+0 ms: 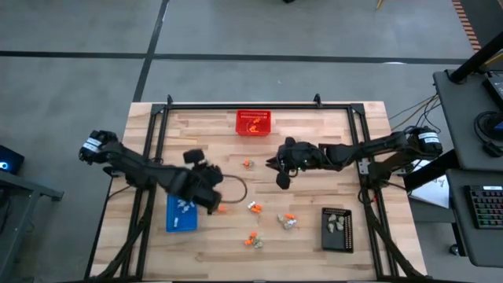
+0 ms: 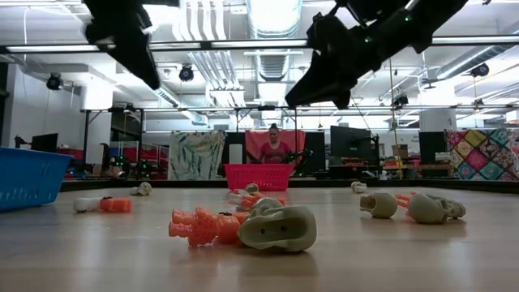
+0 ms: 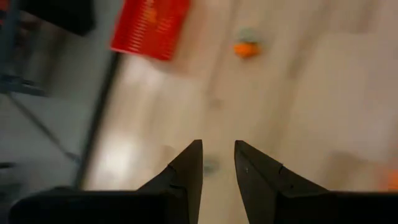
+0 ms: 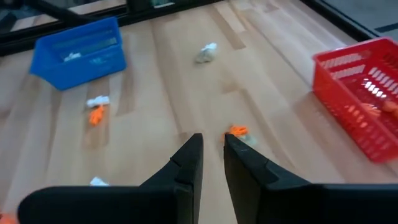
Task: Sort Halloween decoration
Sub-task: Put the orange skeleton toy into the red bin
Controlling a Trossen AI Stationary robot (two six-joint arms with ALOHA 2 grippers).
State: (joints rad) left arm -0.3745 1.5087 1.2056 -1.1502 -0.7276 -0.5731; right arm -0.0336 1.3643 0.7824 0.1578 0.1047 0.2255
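We see the wooden table [image 1: 314, 236] with Halloween trinkets [image 1: 252, 208] scattered across its middle and front. In the low view, the nearest orange trinket [image 2: 203, 227] lies flat, long axis across the picture, beside a pale skull [image 2: 280, 228]. The left gripper [image 3: 217, 155] hovers near the blue tray [image 1: 179, 217], fingers slightly apart, empty. The right gripper [image 4: 212, 144] hangs mid-table, fingers narrowly apart, empty.
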